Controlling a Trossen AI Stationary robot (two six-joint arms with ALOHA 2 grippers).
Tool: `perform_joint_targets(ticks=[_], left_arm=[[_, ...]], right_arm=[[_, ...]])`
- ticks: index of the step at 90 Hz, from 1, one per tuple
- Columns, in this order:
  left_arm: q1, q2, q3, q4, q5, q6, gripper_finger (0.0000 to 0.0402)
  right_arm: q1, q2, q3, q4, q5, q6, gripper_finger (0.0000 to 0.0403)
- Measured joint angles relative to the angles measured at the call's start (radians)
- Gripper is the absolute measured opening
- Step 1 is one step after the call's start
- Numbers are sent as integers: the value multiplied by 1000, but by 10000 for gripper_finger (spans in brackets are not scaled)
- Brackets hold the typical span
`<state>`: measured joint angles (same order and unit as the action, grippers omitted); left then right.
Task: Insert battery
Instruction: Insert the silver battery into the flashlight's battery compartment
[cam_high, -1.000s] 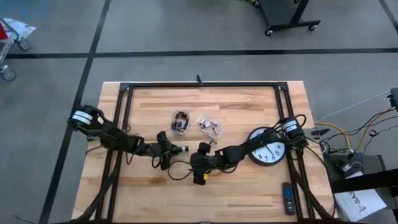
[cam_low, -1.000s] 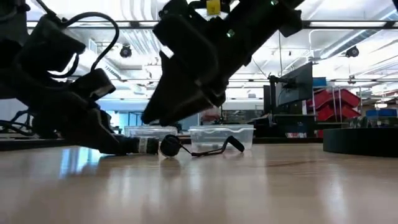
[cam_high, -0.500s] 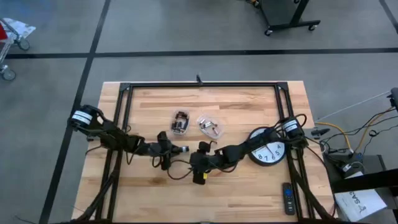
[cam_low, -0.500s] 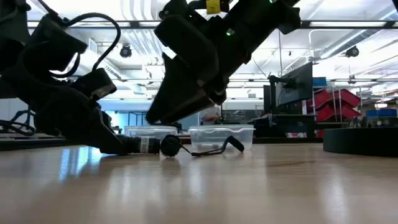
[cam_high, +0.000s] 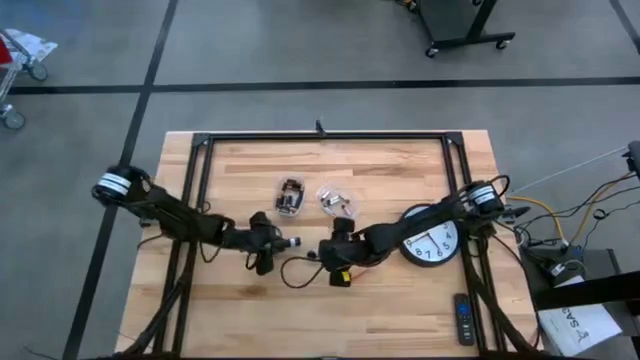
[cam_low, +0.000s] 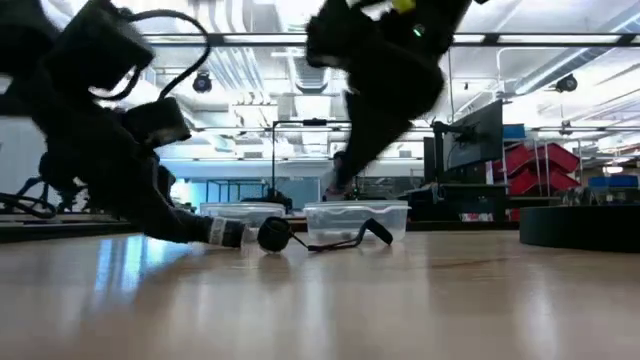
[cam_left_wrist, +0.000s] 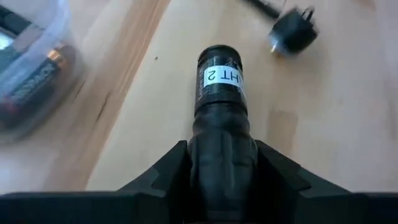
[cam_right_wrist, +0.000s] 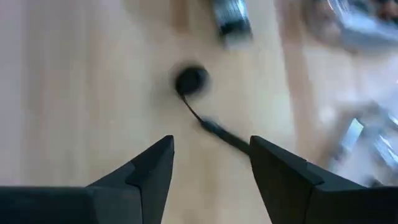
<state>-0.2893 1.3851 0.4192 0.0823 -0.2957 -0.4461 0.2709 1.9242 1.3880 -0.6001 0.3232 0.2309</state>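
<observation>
A black flashlight body (cam_left_wrist: 221, 99) with a white label sits in my left gripper (cam_left_wrist: 221, 146), which is shut on it left of the table's middle (cam_high: 268, 245). Its loose black end cap (cam_left_wrist: 292, 31) lies on the wood just beyond the flashlight's front end, trailing a short cord (cam_right_wrist: 217, 134). A battery (cam_left_wrist: 31, 81) lies inside a clear container (cam_high: 290, 197). My right gripper (cam_right_wrist: 211, 146) hovers open above the cap (cam_right_wrist: 191, 79), raised off the table (cam_low: 380, 70). My left gripper pinches the flashlight's rear body (cam_left_wrist: 221, 155) between its two fingers. The fingers run along the flashlight, coming from the table's left and slanting down. The labelled front end (cam_low: 225, 232) sticks out ahead, down at the tabletop.
A second clear container (cam_high: 338, 202) with small parts stands beside the first. A round wall clock (cam_high: 430, 238) lies face up at the right, under the right arm. A dark remote (cam_high: 462, 318) lies near the front right corner. Bare wood lies along the near edge.
My right gripper has risen well clear of the table and moved a little to the right, away from the flashlight. The flashlight has drawn back a little to the left; the cap and the cord have stayed where they were.
</observation>
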Motion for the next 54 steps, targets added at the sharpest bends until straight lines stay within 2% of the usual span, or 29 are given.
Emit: perform_joint_targets(ticks=[10, 22, 38, 54], left_arm=[[0, -15, 119, -260, 1, 29, 123], [0, -14, 222, -449, 3, 54, 123], [-3, -23, 312, -572, -5, 73, 123], [-5, -25, 311, -613, -5, 59, 123]], right_arm=[[-12, -6, 0, -28, 18, -8, 181], [-19, -7, 0, -9, 18, -8, 174], [-19, -6, 0, 38, 18, -8, 168], [-18, -6, -1, 58, 17, -4, 168]])
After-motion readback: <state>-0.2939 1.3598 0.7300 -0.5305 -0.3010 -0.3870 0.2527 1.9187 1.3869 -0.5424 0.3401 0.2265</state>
